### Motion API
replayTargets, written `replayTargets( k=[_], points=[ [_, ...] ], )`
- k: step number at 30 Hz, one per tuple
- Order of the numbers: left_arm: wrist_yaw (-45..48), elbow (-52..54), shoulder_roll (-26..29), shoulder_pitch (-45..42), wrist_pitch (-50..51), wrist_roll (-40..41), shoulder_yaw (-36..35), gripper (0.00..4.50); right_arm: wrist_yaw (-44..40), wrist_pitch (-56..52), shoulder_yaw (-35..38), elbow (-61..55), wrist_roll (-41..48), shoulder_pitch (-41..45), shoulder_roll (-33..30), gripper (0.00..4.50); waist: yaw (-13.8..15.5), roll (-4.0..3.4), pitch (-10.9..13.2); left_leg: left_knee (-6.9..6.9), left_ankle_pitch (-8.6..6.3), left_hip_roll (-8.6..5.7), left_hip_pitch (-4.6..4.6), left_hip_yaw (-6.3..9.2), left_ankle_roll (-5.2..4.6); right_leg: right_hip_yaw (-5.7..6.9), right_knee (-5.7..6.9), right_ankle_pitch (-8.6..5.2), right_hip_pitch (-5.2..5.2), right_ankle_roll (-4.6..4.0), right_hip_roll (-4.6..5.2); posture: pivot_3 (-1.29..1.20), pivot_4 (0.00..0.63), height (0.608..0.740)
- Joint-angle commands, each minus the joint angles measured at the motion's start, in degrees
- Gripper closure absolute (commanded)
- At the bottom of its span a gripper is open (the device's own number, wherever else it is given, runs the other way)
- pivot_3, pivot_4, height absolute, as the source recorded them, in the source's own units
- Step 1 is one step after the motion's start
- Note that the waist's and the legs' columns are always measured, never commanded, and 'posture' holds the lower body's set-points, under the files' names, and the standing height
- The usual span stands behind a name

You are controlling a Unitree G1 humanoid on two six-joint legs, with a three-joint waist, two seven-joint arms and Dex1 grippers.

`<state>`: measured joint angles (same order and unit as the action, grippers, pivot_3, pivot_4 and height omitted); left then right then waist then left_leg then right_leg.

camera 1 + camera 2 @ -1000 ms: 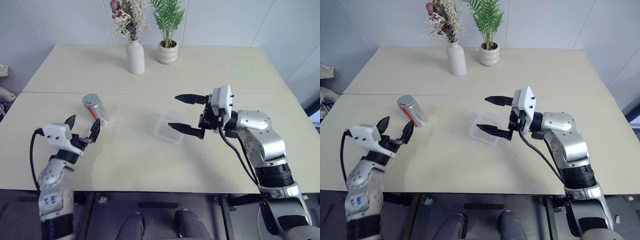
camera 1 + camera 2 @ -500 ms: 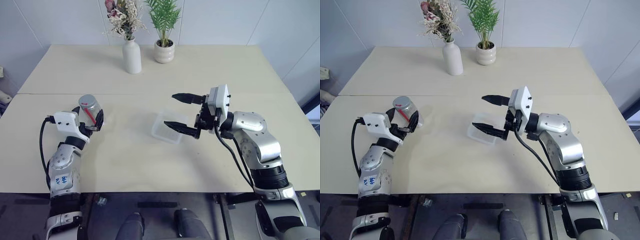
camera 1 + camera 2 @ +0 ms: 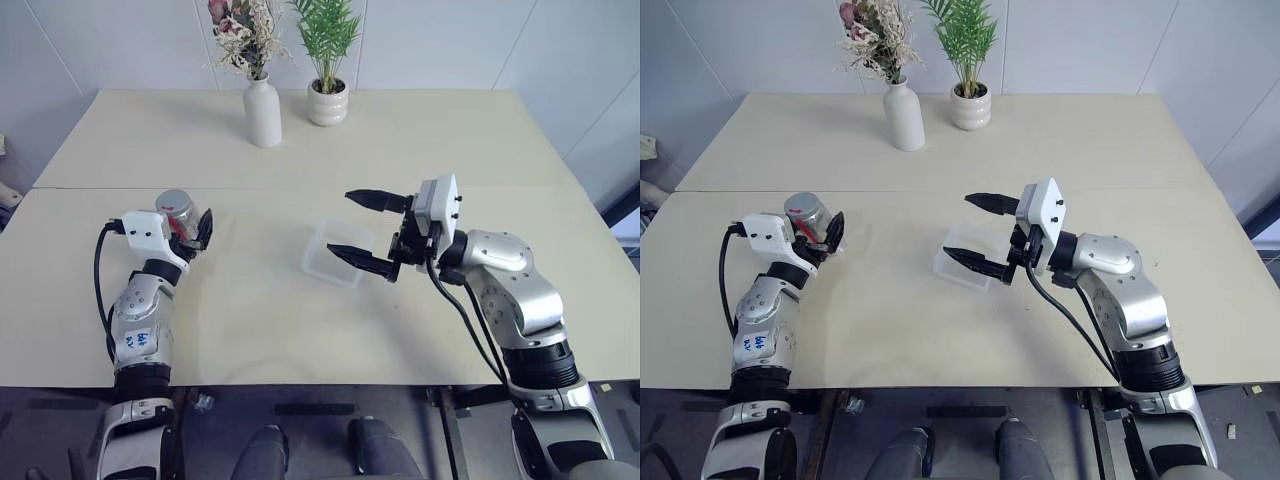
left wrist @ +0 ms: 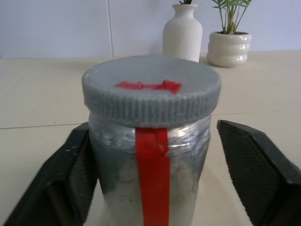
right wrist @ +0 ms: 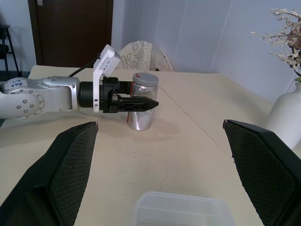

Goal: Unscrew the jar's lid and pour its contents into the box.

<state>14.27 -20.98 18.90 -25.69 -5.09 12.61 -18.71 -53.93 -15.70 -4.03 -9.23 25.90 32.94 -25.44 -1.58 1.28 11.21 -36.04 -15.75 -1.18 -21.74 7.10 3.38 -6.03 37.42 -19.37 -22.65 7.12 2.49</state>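
Between left jaws, jar (image 4: pixel 149 155); box (image 3: pixel 338 254) mid-table, open room around.

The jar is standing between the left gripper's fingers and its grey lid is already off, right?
Not quite. The jar does stand between the left gripper's fingers, but its grey lid is on, not off. The left wrist view shows the lid sitting on top of the jar, with red tape across it and down the jar's side.
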Motion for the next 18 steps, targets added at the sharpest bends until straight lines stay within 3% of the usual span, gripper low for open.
replayTargets(
  k=[1, 3, 11, 18],
  points=[
    [-0.46, 1.37, 1.47, -0.09, -1.31, -0.59, -0.16, 1.84, 0.91, -0.09, 0.86, -3.16, 1.16, -0.44, 0.51, 0.0, 0.01, 0.0, 0.0, 0.01, 0.0, 0.0, -0.01, 0.0, 0.0, 0.01, -0.01, 0.0, 0.0, 0.0, 0.0, 0.0, 0.15, 0.74],
    [-0.52, 1.75, 1.64, 0.37, -1.19, -0.66, -0.2, 2.36, 1.15, -0.24, 0.87, -3.26, 1.19, -0.57, 0.67, 0.0, -0.01, 0.0, 0.0, 0.02, 0.0, 0.01, -0.02, 0.03, 0.0, 0.01, -0.01, 0.0, -0.01, 0.0, 0.01, 0.0, 0.15, 0.74],
    [2.31, 5.57, 1.55, 0.83, -0.14, 2.66, -0.38, 2.37, 2.06, -0.63, 0.88, -3.12, 1.15, -0.47, 1.19, 0.0, 0.01, 0.0, 0.0, 0.01, 0.0, 0.02, -0.03, 0.04, 0.0, 0.01, -0.01, 0.0, -0.01, 0.0, 0.03, 0.0, 0.15, 0.74],
    [24.26, 17.43, 6.36, 1.98, 7.33, 11.85, 7.3, 2.37, 12.68, -14.33, 0.64, -7.94, 4.41, 5.38, 4.51, 0.0, -0.2, -0.01, 0.0, -0.06, 0.08, 0.12, -0.64, 0.11, 0.11, 0.02, 0.19, 0.0, -0.72, -0.01, 0.12, 0.0, 0.15, 0.74]
  ],
)
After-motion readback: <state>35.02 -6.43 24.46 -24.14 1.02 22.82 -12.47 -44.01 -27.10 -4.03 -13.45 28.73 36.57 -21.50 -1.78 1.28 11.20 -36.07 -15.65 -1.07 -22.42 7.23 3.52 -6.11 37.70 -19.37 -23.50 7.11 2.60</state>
